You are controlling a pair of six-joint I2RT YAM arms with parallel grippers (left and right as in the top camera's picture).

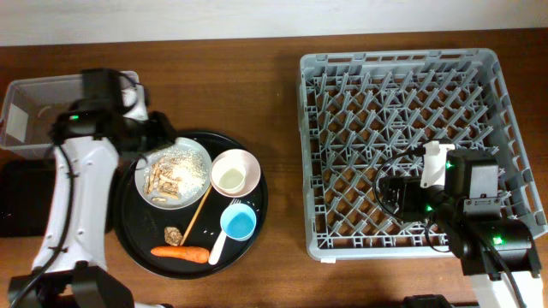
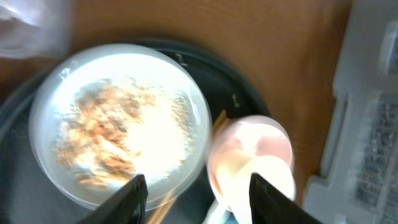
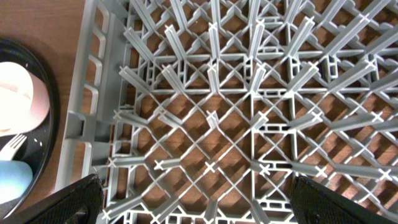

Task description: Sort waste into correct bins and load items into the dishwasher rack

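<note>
A white plate [image 1: 175, 171] heaped with beige food scraps [image 2: 106, 134] sits on the round black tray [image 1: 145, 248]. Beside it are a pinkish bowl [image 1: 235, 173], a blue cup [image 1: 238, 222], a white fork [image 1: 219, 244], a chopstick [image 1: 199, 214], a carrot [image 1: 180, 253] and a loose food chunk [image 1: 173, 233]. My left gripper [image 1: 163, 137] hovers at the plate's far-left rim. In its wrist view the left gripper [image 2: 199, 202] is open and empty, between plate [image 2: 180, 93] and bowl [image 2: 252, 152]. My right gripper [image 3: 205, 205] stands wide open and empty over the grey rack [image 3: 211, 112].
A clear tub [image 1: 34, 115] stands at the back left and a shallow black tray [image 1: 17, 201] lies in front of it, partly under my left arm. The rack [image 1: 411, 145] fills the right side, with bare wood between it and the round tray.
</note>
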